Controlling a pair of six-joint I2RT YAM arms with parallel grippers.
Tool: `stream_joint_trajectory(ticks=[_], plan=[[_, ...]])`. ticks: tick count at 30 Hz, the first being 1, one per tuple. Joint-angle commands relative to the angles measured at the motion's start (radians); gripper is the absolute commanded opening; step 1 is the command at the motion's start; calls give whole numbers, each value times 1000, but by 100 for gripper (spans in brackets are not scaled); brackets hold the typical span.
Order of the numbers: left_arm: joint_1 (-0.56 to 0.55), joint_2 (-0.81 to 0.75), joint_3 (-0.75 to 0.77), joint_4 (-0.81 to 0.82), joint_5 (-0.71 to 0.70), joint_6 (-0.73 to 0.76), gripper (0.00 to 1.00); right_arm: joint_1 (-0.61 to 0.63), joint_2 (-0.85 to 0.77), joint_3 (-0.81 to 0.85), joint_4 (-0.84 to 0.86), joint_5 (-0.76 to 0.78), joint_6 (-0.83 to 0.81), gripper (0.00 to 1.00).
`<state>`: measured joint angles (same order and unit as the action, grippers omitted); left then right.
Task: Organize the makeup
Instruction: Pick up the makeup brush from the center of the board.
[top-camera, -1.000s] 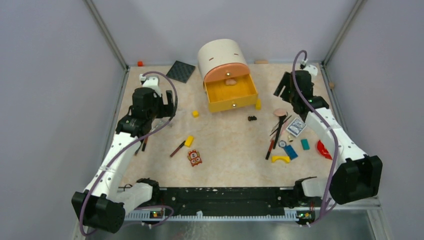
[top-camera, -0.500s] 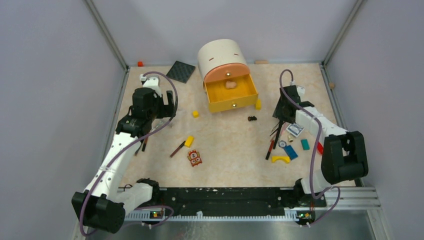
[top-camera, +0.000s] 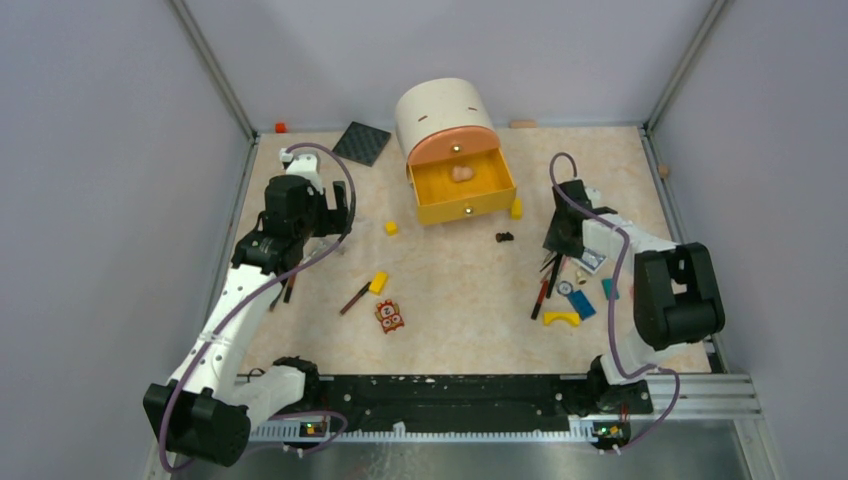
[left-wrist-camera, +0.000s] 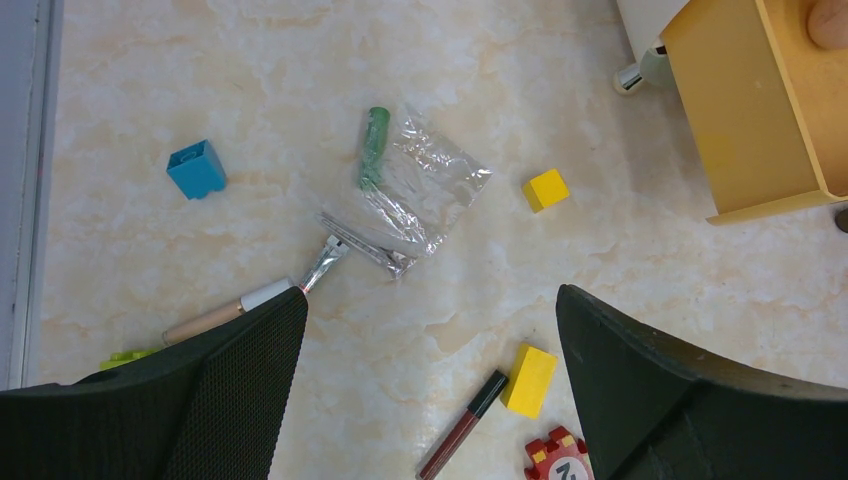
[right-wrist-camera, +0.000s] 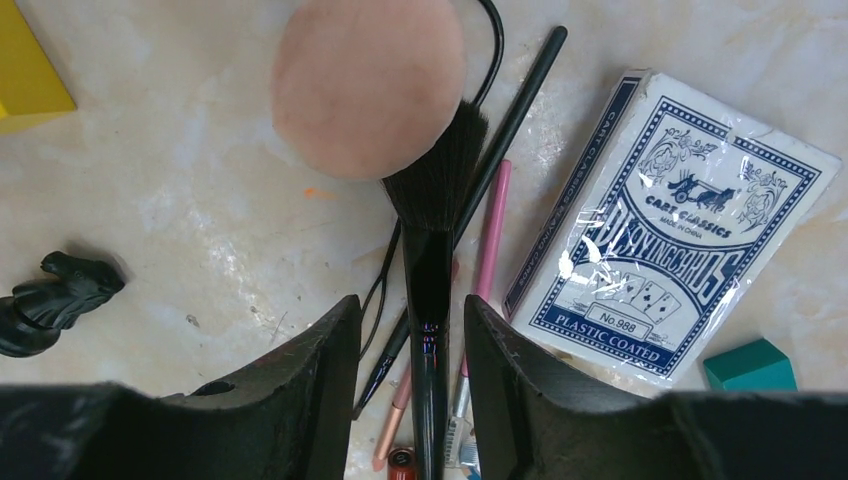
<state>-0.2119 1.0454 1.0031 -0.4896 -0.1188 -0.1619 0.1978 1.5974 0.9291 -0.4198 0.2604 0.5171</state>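
One domed drawer box (top-camera: 447, 120), yellow drawer pulled out. One card deck (right-wrist-camera: 680, 235). One pink puff (right-wrist-camera: 368, 85) touching bristles of one black brush (right-wrist-camera: 432, 230), lying just beside deck. Right gripper (right-wrist-camera: 410, 305) straddles brush handle, fingers narrow, small gaps both sides. One pink pencil (right-wrist-camera: 490, 230) alongside. Left gripper (left-wrist-camera: 430, 292) spread wide, empty, above one green tube (left-wrist-camera: 374, 147) and two yellow blocks (left-wrist-camera: 546, 189).
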Motion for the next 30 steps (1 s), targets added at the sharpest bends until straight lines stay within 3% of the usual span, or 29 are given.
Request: stream_joint_trajectory(ticks=[1,7,16,30], plan=[[3,2,-7,42,14,1,99,-11,21,4,30,-1,1,41],[3,-1,-8,41,11,1,99,-13,56,2,47,-11,1,36],[3,-2,-9,40,12,1,99,-17,6,2,38,-14,-6,21],[4,-7,-9,39,12,1,99,-15,-167,45,-57,58,-28,19]])
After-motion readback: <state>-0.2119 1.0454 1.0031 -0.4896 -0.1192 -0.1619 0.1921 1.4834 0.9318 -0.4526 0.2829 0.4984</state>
